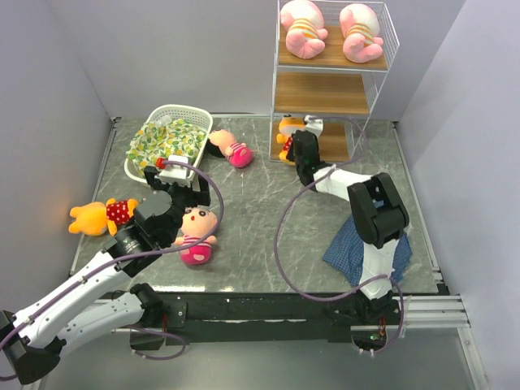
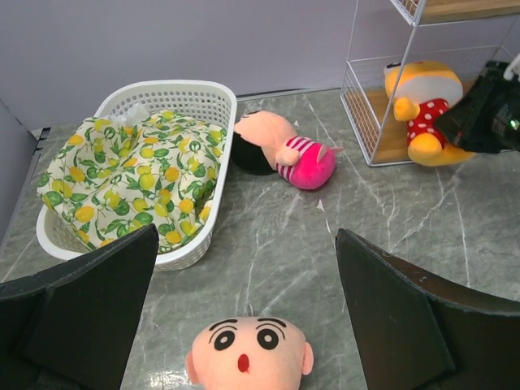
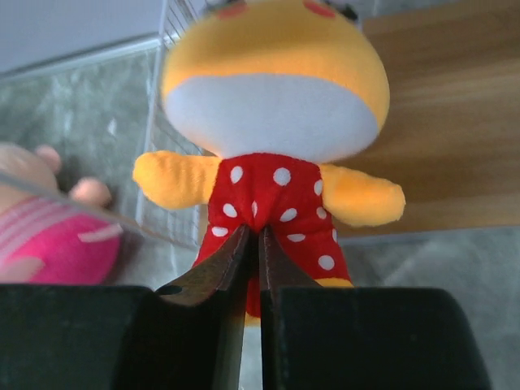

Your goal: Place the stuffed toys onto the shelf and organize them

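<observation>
The shelf (image 1: 321,93) stands at the back right, with two pink striped piglets (image 1: 303,31) (image 1: 360,32) on its top board. My right gripper (image 3: 253,231) is shut on the red dotted shirt of an orange-yellow bear (image 3: 272,106) and holds it at the front left of the bottom board (image 1: 288,134). My left gripper (image 2: 247,244) is open and empty, and a pink-clad doll's head (image 2: 249,356) lies just below its fingers. A second doll (image 1: 230,148) lies by the basket. A second bear (image 1: 101,216) lies at the far left.
A white lattice basket (image 1: 183,110) holding green-yellow patterned cloth (image 1: 166,140) stands at the back left. A blue plaid cloth (image 1: 349,248) lies under the right arm near the front. The shelf's wire side (image 2: 361,97) stands beside the held bear. Grey walls enclose the table.
</observation>
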